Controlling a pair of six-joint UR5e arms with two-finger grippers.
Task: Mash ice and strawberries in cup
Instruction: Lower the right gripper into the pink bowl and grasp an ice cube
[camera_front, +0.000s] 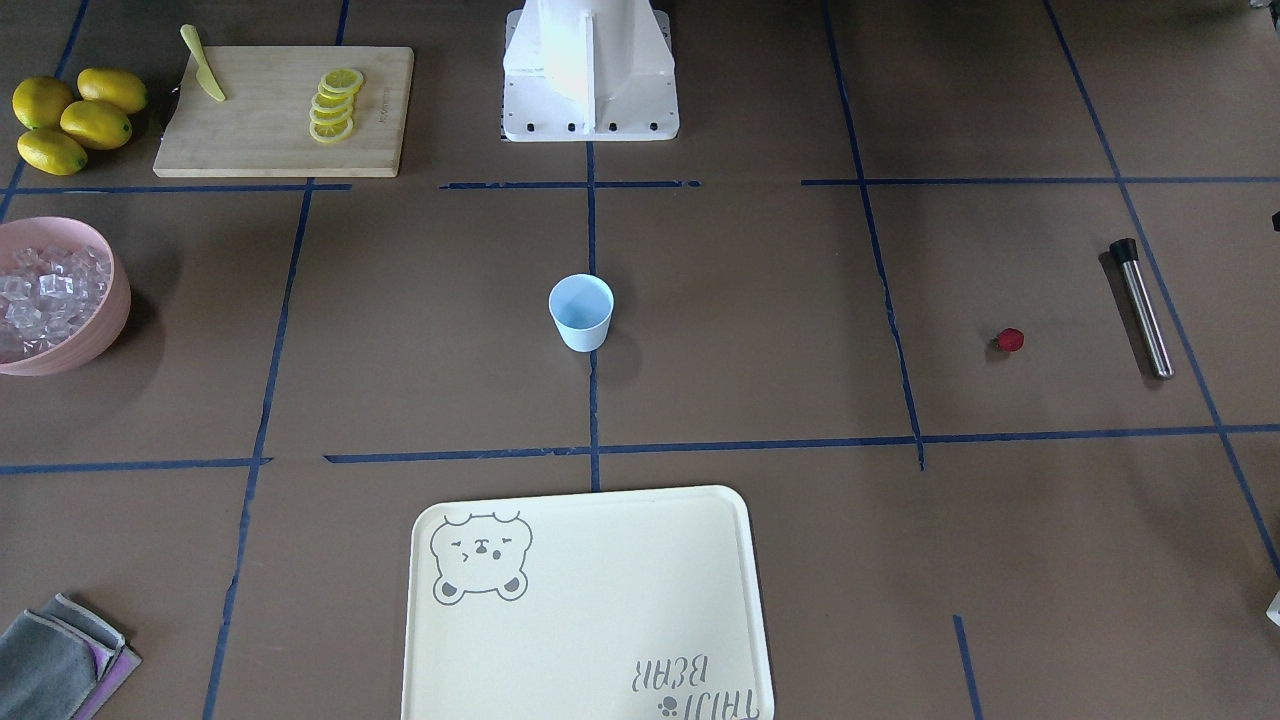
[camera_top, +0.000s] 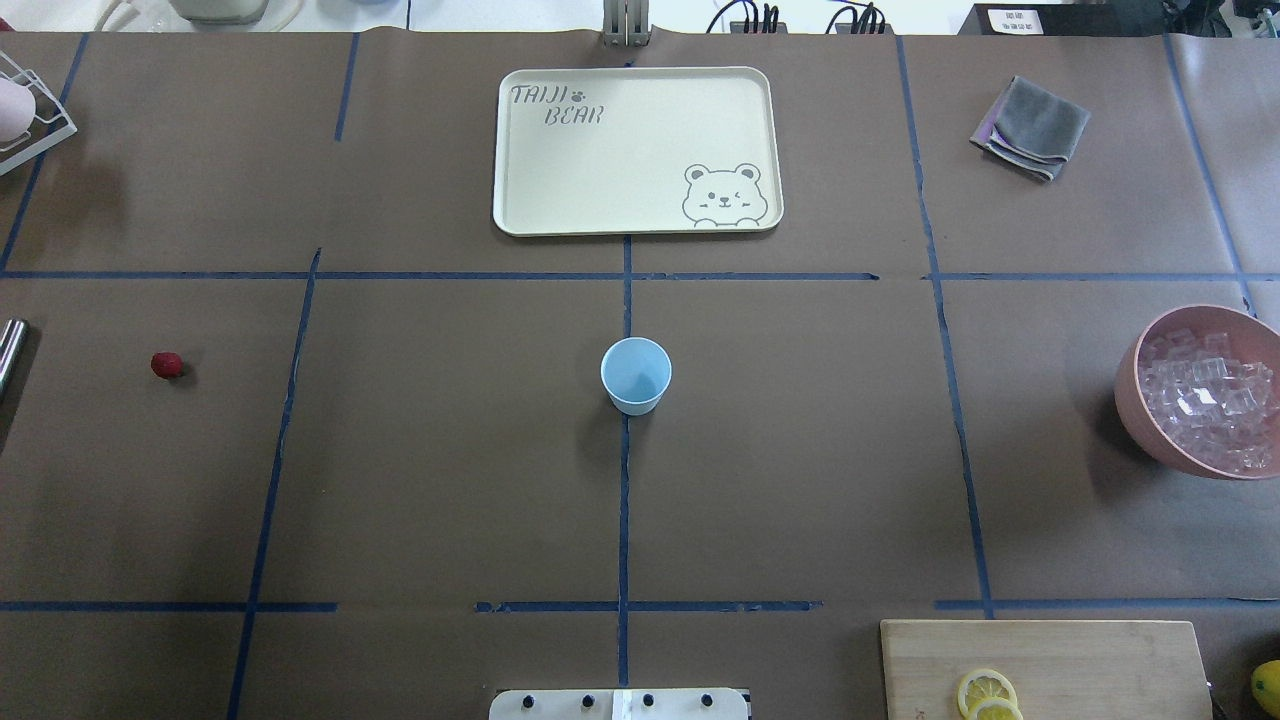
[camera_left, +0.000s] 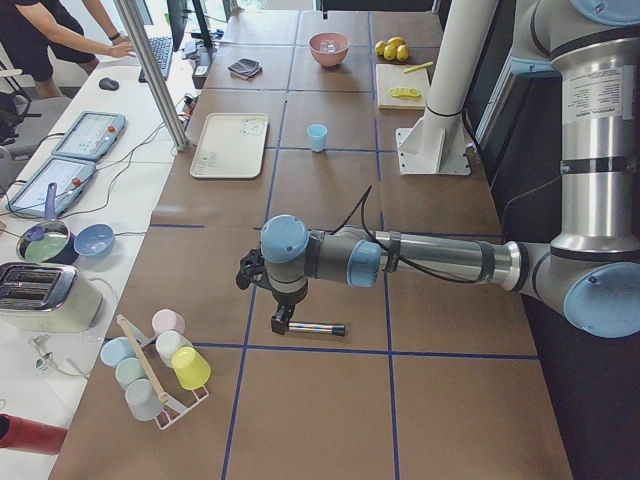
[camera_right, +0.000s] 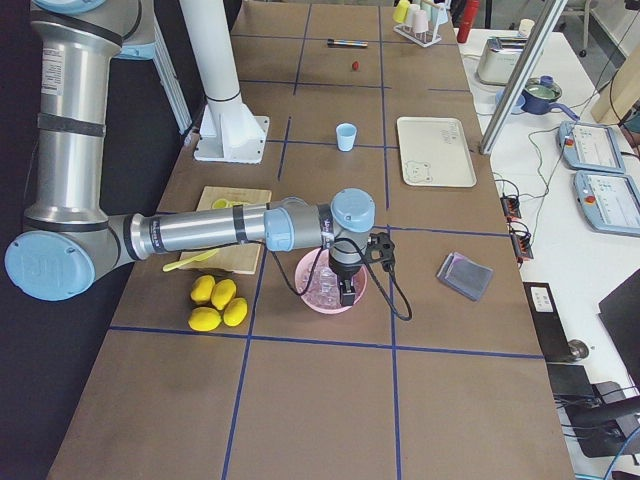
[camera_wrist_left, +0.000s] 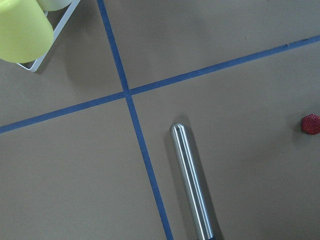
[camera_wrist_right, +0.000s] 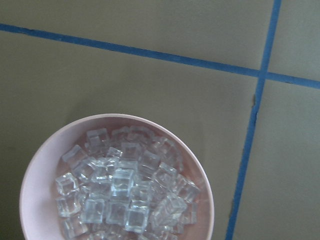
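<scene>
I log: cup (camera_front: 581, 312), empty, desk centre. Ice (camera_wrist_right: 122, 192) heaped in pink bowl (camera_wrist_right: 37, 170), directly under right end effector (camera_right: 345, 290). Strawberry (camera_front: 1010, 340) on desk near left end effector (camera_left: 284, 318). Grip state of either: I cannot tell.

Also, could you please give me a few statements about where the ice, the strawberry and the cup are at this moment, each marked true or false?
1. The cup has nothing in it. True.
2. The strawberry lies inside the cup. False: it lies on the table, well apart from the cup, near the steel rod.
3. The ice is heaped in the pink bowl. True.
4. The lemon slices are on the tray. False: they lie on the wooden board.
5. The right claw hangs over the pink bowl. True.
</scene>
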